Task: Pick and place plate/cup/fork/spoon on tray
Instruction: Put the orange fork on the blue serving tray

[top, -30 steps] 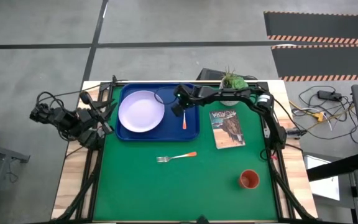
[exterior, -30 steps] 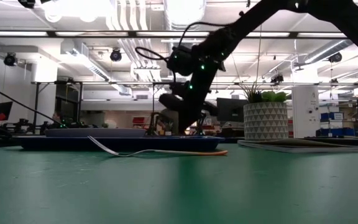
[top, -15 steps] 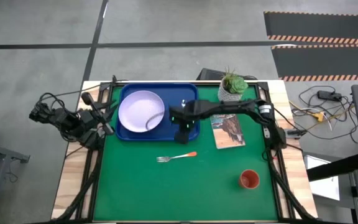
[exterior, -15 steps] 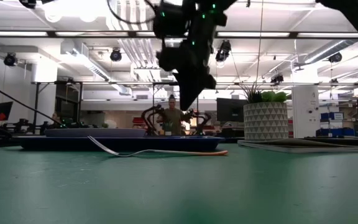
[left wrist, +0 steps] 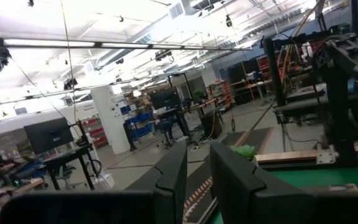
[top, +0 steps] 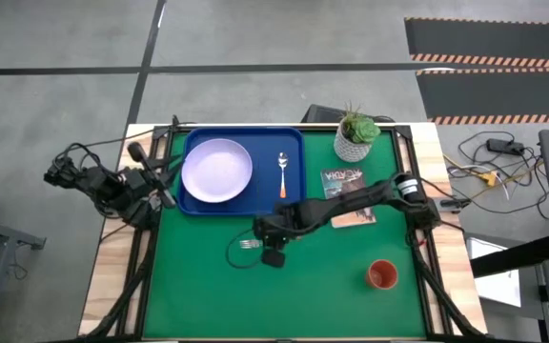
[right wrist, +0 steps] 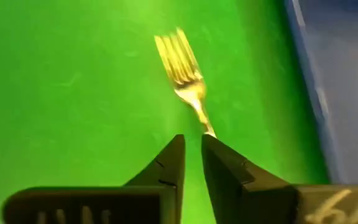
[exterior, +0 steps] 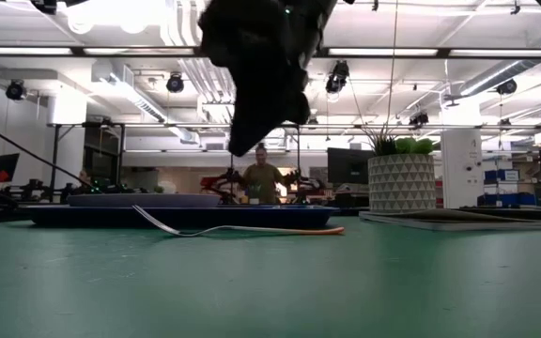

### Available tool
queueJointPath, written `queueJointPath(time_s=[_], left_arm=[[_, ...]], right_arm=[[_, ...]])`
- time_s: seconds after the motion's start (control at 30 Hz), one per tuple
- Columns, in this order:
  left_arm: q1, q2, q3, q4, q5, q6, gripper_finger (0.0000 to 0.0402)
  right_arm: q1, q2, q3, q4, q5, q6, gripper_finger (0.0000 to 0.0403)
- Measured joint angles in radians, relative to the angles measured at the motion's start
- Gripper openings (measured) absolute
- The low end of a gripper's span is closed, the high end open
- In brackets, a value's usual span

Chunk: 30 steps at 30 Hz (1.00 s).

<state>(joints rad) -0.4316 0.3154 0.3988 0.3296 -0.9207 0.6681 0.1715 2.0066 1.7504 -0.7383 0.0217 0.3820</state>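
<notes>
The fork (top: 246, 245) lies flat on the green table; only its prongs show in the high view, and its orange handle is hidden under my right gripper (top: 266, 238). That gripper is slightly open and empty and hangs above the fork (right wrist: 185, 81), well clear of it in the low view (exterior: 252, 131). The lavender plate (top: 217, 171) and the spoon (top: 282, 174) lie in the blue tray (top: 294, 205). The orange-red cup (top: 382, 276) stands at the near right. My left gripper (left wrist: 196, 180) is partly open, parked at the table's left edge (top: 160, 188).
A printed booklet (top: 341, 179) lies right of the tray, partly under my right arm. A white pot with a green plant (top: 355, 133) stands at the far right. Bare green table lies in front of the fork and to its left.
My right gripper has left the spoon's place on the tray and gone toward the table's near edge, rising as it went, until it hangs over the fork. The spoon lies on the tray where the gripper was. The fork has not moved.
</notes>
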Motion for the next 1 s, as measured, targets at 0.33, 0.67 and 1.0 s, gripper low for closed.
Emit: queueJointPath(time_s=[0.33, 0.67, 1.0], left_arm=[[0.0, 0.028, -0.003, 0.003, 0.0, -0.03, 0.0056], [0.0, 0.028, -0.003, 0.003, 0.0, -0.027, 0.0056], [0.0, 0.029, -0.003, 0.003, 0.0, -0.027, 0.0056]], right_arm=[[0.044, 0.042, -0.001, 0.038, 0.129, -0.128, 0.0144], [0.044, 0.085, -0.001, 0.049, 0.129, -0.166, 0.0165], [0.044, 0.103, -0.001, 0.064, 0.129, -0.168, 0.0149]])
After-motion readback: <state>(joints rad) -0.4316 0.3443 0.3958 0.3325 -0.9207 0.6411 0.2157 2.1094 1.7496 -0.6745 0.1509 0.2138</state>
